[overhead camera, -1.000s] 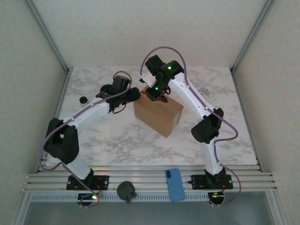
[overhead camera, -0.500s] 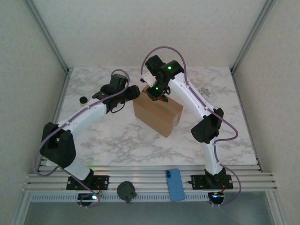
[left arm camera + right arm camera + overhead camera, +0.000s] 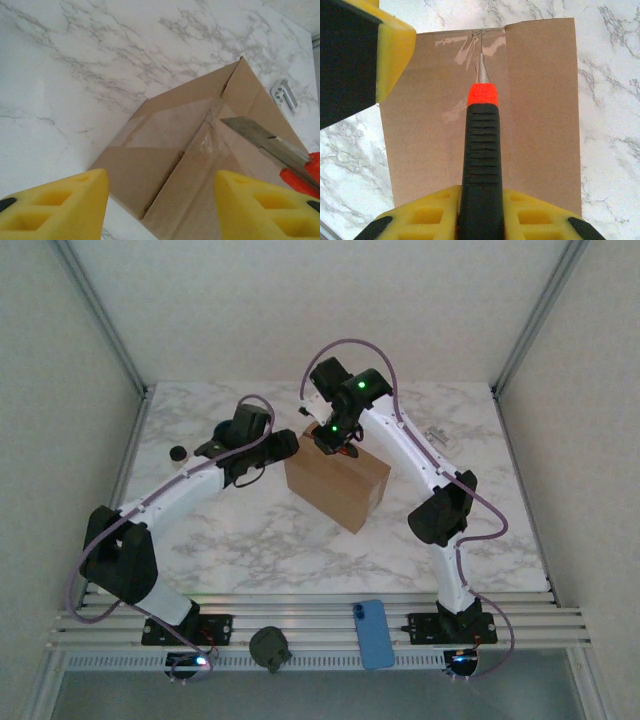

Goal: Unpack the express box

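Nearest, a blue phone (image 3: pixel 374 633) lies on the rail (image 3: pixel 520 625) between the arm bases, clear of the work. Past it, in the middle of the marble table (image 3: pixel 230 540), stands the express box (image 3: pixel 337 485), turned at an angle to the table edges. Its top flaps are shut and sealed with clear tape (image 3: pixel 165 127) along the middle seam, so nothing can come out until that is cut. The right gripper (image 3: pixel 335 437) hangs over the box top, clamped on the black and orange handle of a knife (image 3: pixel 481 150). It aims the bare blade (image 3: pixel 482 72) along the seam, with the tip at the taped end. That looks like the lining-up for a slit down the seam. The left gripper (image 3: pixel 160 210) hovers just beside the box's far left corner, about half spread with nothing between its pads. It is probably waiting there to steady the box or lift a flap. Farther off, a small dark round thing (image 3: pixel 179 452) sits on the left of the table and a small metal piece (image 3: pixel 436 435) on the right, both well apart from the box.
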Tool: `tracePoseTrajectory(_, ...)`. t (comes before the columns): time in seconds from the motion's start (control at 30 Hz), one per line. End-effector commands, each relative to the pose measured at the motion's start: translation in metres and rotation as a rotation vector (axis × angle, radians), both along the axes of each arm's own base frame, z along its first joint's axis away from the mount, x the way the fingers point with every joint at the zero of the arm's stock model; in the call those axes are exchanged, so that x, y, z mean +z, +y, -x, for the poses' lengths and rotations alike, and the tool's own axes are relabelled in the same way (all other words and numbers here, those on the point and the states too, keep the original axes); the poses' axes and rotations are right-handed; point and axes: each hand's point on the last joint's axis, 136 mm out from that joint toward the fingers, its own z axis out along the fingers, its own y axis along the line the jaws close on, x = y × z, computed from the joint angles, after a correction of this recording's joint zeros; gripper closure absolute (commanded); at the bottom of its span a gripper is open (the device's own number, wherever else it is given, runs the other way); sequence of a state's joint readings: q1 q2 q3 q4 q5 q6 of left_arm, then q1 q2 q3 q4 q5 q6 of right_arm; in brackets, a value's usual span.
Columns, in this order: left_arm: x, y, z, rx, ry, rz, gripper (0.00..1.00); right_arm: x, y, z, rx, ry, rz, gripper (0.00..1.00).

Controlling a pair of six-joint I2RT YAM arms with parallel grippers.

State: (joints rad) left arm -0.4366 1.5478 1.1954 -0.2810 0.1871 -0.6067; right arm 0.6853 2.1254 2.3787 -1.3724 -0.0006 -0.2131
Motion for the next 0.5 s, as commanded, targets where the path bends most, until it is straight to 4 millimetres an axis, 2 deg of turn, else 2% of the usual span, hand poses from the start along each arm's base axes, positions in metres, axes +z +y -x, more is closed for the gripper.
tracePoseTrajectory(0.0,-0.003,0.0,0.001,0.002,0.012,0.02,0.44,0.004,0.009,-0.001,0.0,-0.007,-0.033,1.0)
tracePoseTrajectory(0.47,-0.03,0.006,0.002,0.023,0.059,-0.022,0.45,0.001,0.014,0.001,0.014,0.012,-0.045,1.0)
